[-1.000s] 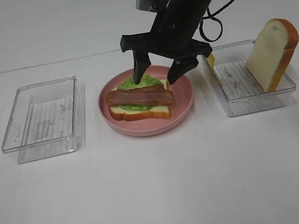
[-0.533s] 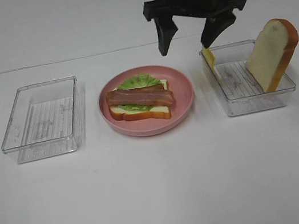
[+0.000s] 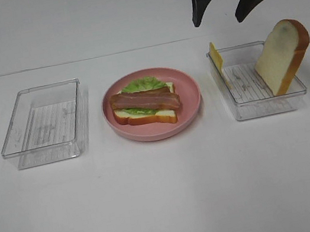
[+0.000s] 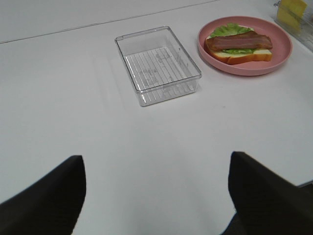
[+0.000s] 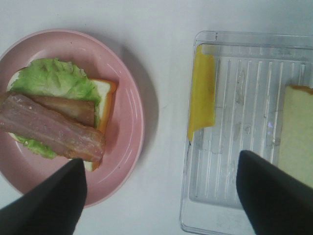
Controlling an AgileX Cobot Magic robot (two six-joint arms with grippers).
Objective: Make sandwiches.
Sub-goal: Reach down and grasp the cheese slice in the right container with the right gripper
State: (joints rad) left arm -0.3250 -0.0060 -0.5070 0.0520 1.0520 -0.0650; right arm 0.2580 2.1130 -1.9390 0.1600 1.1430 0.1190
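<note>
- Pink plate point(image 3: 189, 89) is loaded with the part-built sandwich: the bottom slice point(image 3: 156, 116) lies flat on it, the lettuce point(image 3: 143, 84) is spread over that slice, and the bacon point(image 3: 143, 100) is laid across the lettuce.
- Off the plate, on its right-arm side, the cheese point(image 3: 215, 56) is stood on edge in the right tray point(image 3: 256, 111), against the tray wall nearest the plate.
- At the tray end farthest from the plate, the top slice point(image 3: 282, 57) is propped upright and tilted.
- Three layers are judged done; the cheese and the top slice are left to be added.
- Above and behind the plate, over the back of the right tray, the right gripper point(image 3: 219, 20) is held high; its fingers are spread wide and nothing is gripped.
- Well away from the plate, beyond the left tray point(image 3: 45, 154), the left gripper point(image 4: 154, 156) is parked; its fingers are fully apart and nothing is held.
- Little room is left between the cheese and the tray wall, so a pinch there is judged tight for the wall-side finger.
- On the plate, bare surface is seen on the side facing the right tray; the raised rim must be cleared on any approach.
- Between the plate and the right tray only a narrow strip of table point(image 3: 169, 197) is open; in front of the plate, wide bare table is available.
</note>
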